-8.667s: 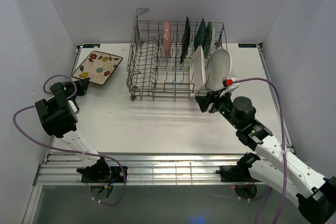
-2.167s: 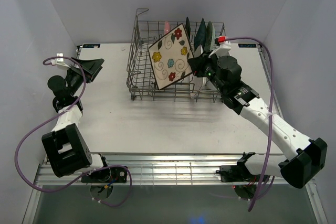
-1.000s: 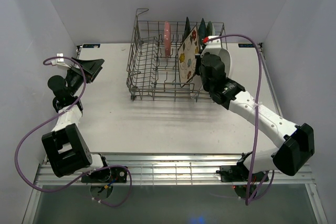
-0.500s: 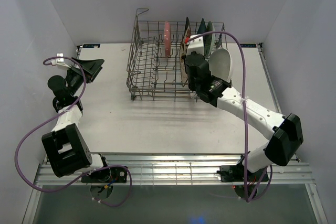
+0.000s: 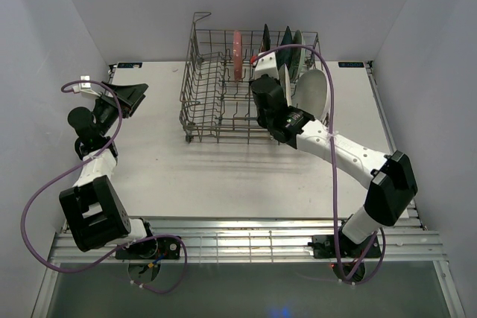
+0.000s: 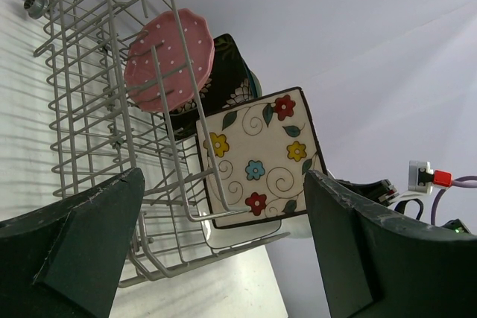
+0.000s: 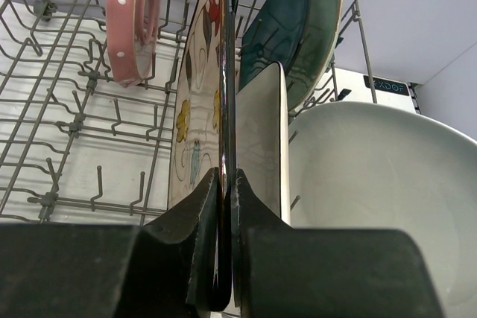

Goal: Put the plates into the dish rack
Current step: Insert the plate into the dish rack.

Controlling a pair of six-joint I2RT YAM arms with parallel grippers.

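Observation:
The dish rack (image 5: 216, 102) stands at the back of the table. In it, on edge, are a pink dotted plate (image 5: 237, 53), a dark patterned one (image 5: 265, 39), a teal one (image 5: 286, 41), a mint-green one (image 5: 297, 44), a white rectangular one (image 5: 283, 83) and a white oval one (image 5: 313, 93). My right gripper (image 7: 226, 176) is shut on the front rim of the cream floral plate (image 7: 195, 109), held upright inside the rack just left of the white rectangular plate (image 7: 261, 139). My left gripper (image 6: 223, 176) is open and raised at the far left, facing the rack (image 6: 89, 109).
The rack's left third holds only bare tines (image 5: 205, 98). The right arm (image 5: 335, 147) reaches over the rack's front wall, its purple cable (image 5: 330, 109) looping above. White walls close in on both sides of the table (image 5: 223, 173).
The right arm has swung left, carrying the floral plate edge-on to the camera and into the rack beside the white rectangular plate. The left arm has risen and opened its gripper.

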